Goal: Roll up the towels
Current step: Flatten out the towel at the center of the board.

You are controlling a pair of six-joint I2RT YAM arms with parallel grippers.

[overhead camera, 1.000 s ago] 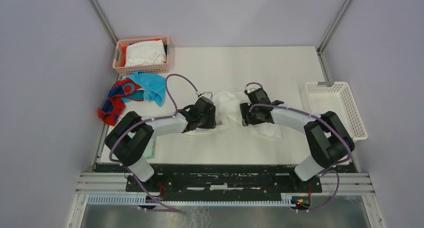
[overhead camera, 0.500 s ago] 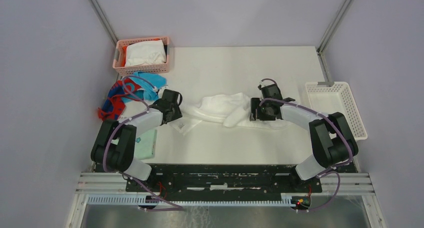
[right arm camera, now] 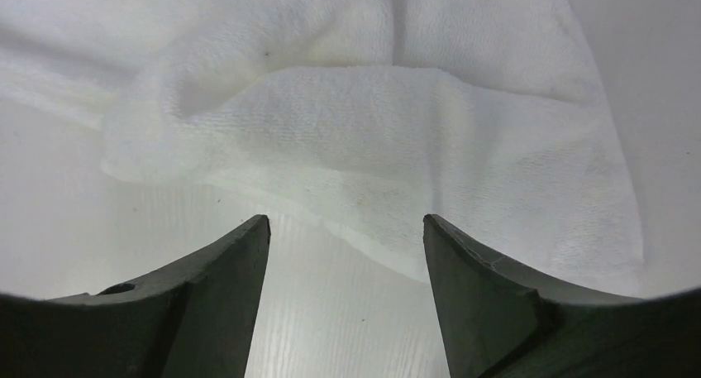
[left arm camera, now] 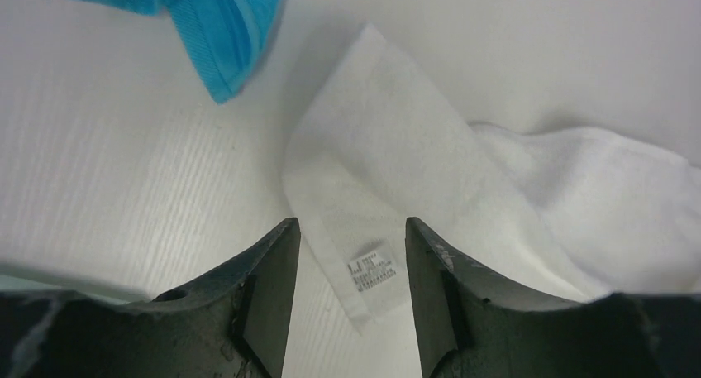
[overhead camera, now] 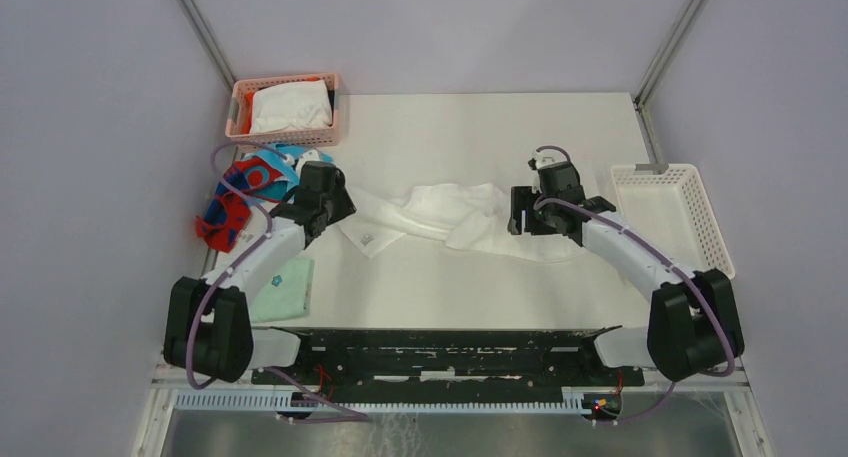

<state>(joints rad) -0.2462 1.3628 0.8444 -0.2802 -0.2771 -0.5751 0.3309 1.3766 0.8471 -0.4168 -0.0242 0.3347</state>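
White towel (overhead camera: 440, 215) lies crumpled between both grippers. Left gripper (left arm camera: 349, 233): jaws released, labelled corner lying between them. Right gripper (right arm camera: 345, 229): jaws released, towel edge just ahead. Turquoise towel (left arm camera: 219, 31) lies beyond left jaws.

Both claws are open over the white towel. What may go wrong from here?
The white towel is bunched in its middle, so the roll may come out crooked. The left claw is over a thin labelled corner and may slip off it. The turquoise towel lies close and might get dragged.
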